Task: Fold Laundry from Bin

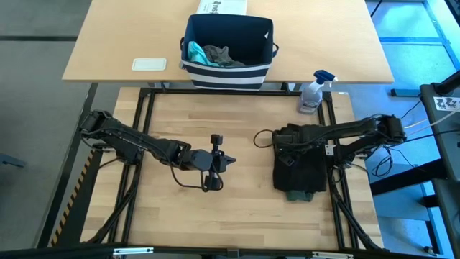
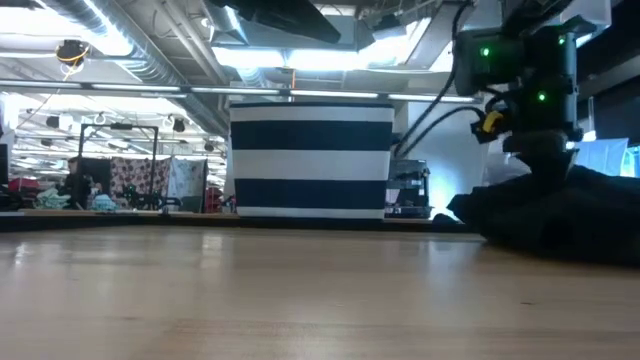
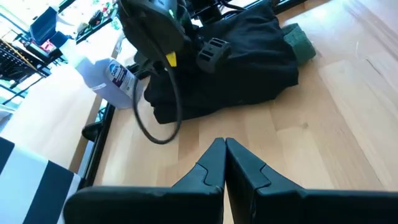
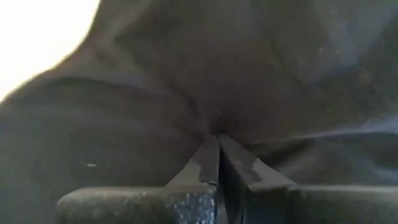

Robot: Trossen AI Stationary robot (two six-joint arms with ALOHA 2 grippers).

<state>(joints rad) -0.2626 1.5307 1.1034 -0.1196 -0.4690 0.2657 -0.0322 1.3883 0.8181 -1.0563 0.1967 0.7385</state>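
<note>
A folded black T-shirt (image 1: 302,169) lies on the right of the wooden table, on top of an olive-green piece whose edge (image 1: 300,195) shows at its near end. My right gripper (image 4: 219,138) stands shut over the shirt's far part, pointing steeply down into the cloth. My left gripper (image 1: 228,161) hovers shut over the table's middle and touches nothing. The striped navy bin (image 1: 228,72) stands on the far table with a teal piece (image 1: 194,52) and a grey piece (image 1: 221,56) inside. My right gripper presses its shut fingertips (image 4: 208,155) from above onto the top of the black T-shirt's far part (image 4: 217,121). The cloth dents in there, with creases running out from the tips. The shirt lies flat on the table and the olive piece.
A spray bottle (image 1: 313,92) stands at the table's far right corner, just beyond the shirt. A white flat object (image 1: 149,64) and a white box (image 1: 223,6) sit on the far table by the bin. Bare wood spreads across the left and near parts.
</note>
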